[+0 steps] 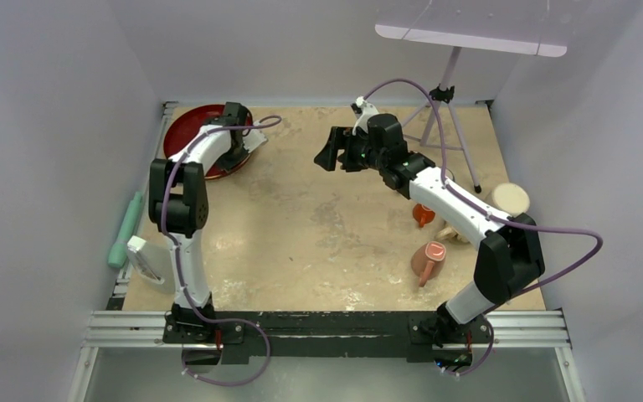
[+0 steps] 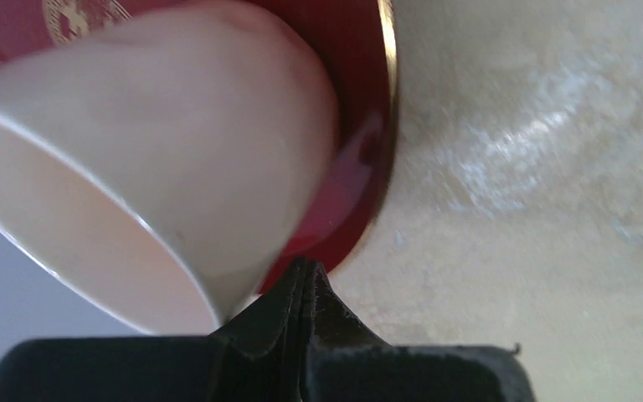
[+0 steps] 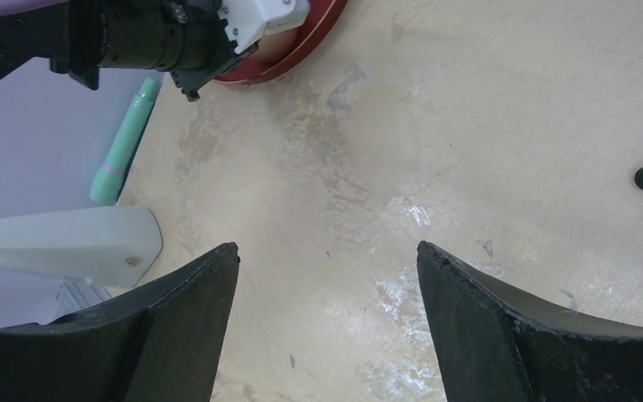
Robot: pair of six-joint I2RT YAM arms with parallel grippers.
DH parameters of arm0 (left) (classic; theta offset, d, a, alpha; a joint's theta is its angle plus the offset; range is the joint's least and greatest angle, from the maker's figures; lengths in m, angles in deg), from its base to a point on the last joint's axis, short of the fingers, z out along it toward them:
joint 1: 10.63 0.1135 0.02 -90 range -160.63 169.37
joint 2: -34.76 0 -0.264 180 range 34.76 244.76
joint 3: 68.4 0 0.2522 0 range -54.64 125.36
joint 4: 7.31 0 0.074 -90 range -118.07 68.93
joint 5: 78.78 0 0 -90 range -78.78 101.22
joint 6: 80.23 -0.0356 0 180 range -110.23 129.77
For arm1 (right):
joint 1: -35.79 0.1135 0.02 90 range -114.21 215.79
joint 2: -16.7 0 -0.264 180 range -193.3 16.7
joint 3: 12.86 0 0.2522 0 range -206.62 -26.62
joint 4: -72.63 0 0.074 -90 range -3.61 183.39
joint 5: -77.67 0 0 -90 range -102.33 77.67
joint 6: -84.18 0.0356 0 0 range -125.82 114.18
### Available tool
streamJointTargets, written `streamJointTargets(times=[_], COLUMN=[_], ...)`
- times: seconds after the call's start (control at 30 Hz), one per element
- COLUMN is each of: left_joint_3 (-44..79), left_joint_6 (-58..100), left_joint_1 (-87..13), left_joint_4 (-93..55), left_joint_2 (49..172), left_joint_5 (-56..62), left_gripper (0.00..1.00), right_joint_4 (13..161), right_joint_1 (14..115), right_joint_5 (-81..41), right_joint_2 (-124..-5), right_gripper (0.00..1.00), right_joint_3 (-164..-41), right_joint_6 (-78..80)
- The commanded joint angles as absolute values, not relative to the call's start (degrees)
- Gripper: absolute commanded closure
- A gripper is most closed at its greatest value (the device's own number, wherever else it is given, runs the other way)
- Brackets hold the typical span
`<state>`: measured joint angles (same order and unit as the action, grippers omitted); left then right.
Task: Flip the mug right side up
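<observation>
**White mug tilted over the red plate, far-left corner**

The white mug (image 2: pixel 176 151) is being kept at the far-left corner of the bench (image 1: pixel 301 226), over the red plate (image 2: pixel 360 126). It is tilted, its open mouth being turned toward the lower left of the left wrist view. The left gripper (image 2: pixel 301 276) is being pressed onto the mug's rim: the jaws are being squeezed almost together, with nothing between them.

The right gripper (image 3: pixel 328 251) is being held above the far middle of the bench, well apart from the plate. Its jaws are being kept wide apart, with nothing between them but bare bench.

Other bits are being left alone. A pink mug (image 1: pixel 429 260) is standing upside down near the right edge. A small orange thing (image 1: pixel 423 214) is sitting just beyond it. A green pen-like tool (image 1: pixel 126 230) is lying along the left edge.
</observation>
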<state>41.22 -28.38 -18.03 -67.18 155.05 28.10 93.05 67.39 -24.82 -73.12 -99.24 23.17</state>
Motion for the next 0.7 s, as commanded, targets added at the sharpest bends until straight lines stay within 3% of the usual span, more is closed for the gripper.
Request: streamJointTargets(times=[0.0,0.57,0.67], left_joint_3=[44.15,61.51,64.46], left_joint_6=[-31.33,-42.23,-44.01], left_joint_1=[-17.59,-15.5,-13.96], left_joint_4=[-58.81,-46.04,-46.2], left_joint_2=[158.83,173.59,176.15], left_joint_5=[33.08,34.5,34.66], left_gripper=[1.0,1.0,0.91], right_joint_4=[93.05,98.54,99.21], right_joint_1=[67.41,67.43,67.4], right_joint_5=[-23.44,-20.96,-20.2], right_joint_2=[-70.43,-70.85,-70.67], right_gripper=[0.18,0.18,0.18], right_joint_3=[-99.49,-101.57,-101.82], right_joint_6=[21.95,20.24,20.13])
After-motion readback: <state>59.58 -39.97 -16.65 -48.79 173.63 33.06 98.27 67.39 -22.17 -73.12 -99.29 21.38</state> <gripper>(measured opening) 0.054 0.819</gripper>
